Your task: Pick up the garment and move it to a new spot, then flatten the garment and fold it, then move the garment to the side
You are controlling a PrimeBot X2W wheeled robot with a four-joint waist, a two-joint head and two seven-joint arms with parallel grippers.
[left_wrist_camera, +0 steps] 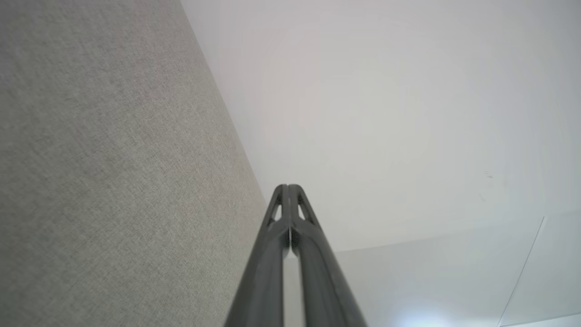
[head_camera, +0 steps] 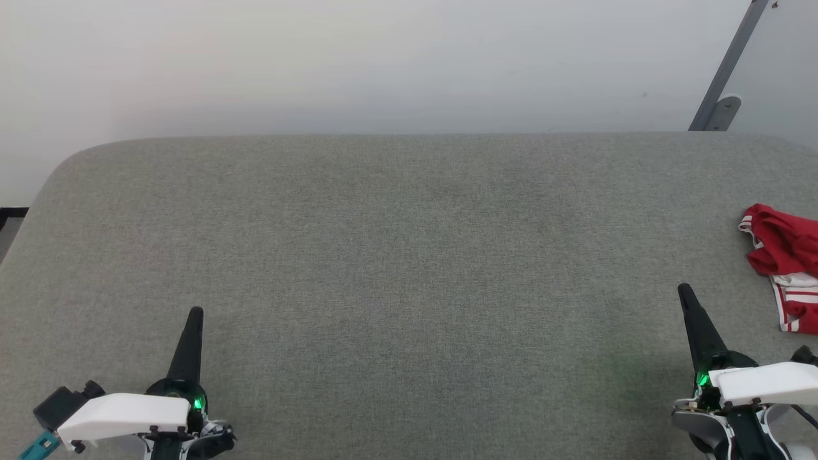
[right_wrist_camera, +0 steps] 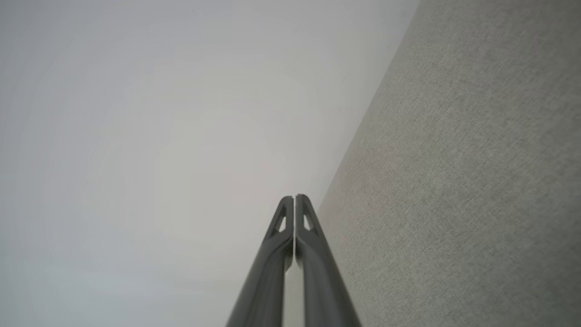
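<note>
Head view: garment (head_camera: 781, 246) crumpled on table (head_camera: 409, 255) at far right, near right hand (head_camera: 685, 291), well apart from left hand (head_camera: 195, 312). Wrist views: table, wall (left_wrist_camera: 386, 113), both hands' fingers pressed together, holding nothing.

Bare test room: grey felt table (head_camera: 409, 255), blank white wall (head_camera: 319, 64)
</note>
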